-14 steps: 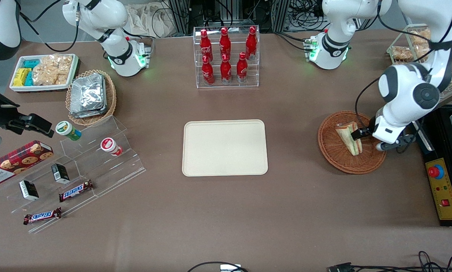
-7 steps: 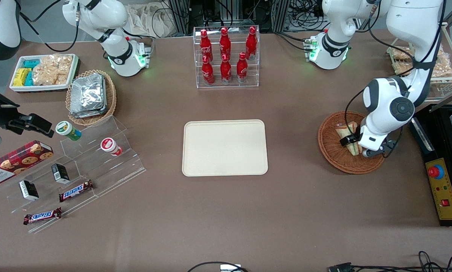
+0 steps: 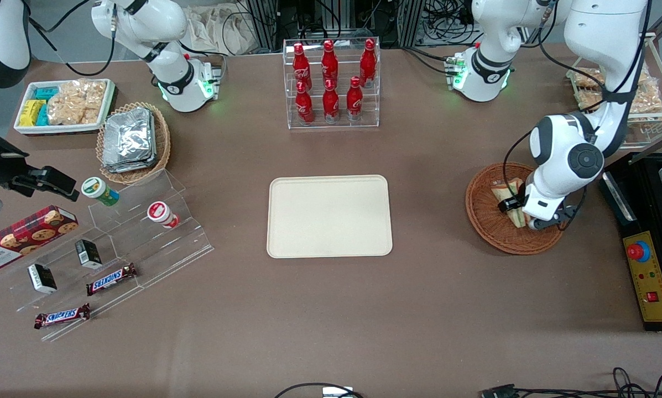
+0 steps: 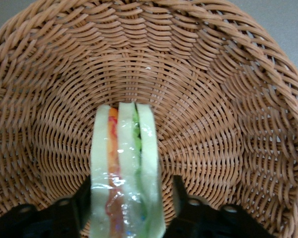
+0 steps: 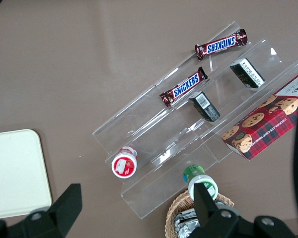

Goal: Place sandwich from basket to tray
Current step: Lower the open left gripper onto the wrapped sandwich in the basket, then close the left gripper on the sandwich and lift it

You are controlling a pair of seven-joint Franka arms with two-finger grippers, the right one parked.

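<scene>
The sandwich (image 3: 506, 193) (image 4: 124, 163), a wrapped white wedge with orange and green filling, lies in the reddish-brown wicker basket (image 3: 488, 224) (image 4: 223, 99) toward the working arm's end of the table. My left gripper (image 3: 519, 215) (image 4: 130, 201) is down inside the basket, open, with one black finger on each side of the sandwich's wide end. One finger (image 4: 82, 201) is right against the wrap; the other finger (image 4: 179, 196) stands a small gap away. The gripper hides part of the sandwich's middle in the front view. The beige tray (image 3: 329, 215) (image 5: 15, 173) lies bare at the table's middle.
A clear rack of red bottles (image 3: 331, 83) stands farther from the camera than the tray. A black control box (image 3: 649, 276) and a wire rack of snacks (image 3: 613, 72) flank the basket. Toward the parked arm's end are acrylic steps (image 3: 142, 237) with snacks and a paler foil-packet basket (image 3: 133, 141).
The left arm has swung inward and come down over the basket. Its gripper moved from above the sandwich to straddling it, and it has barely shifted in the last half second.
</scene>
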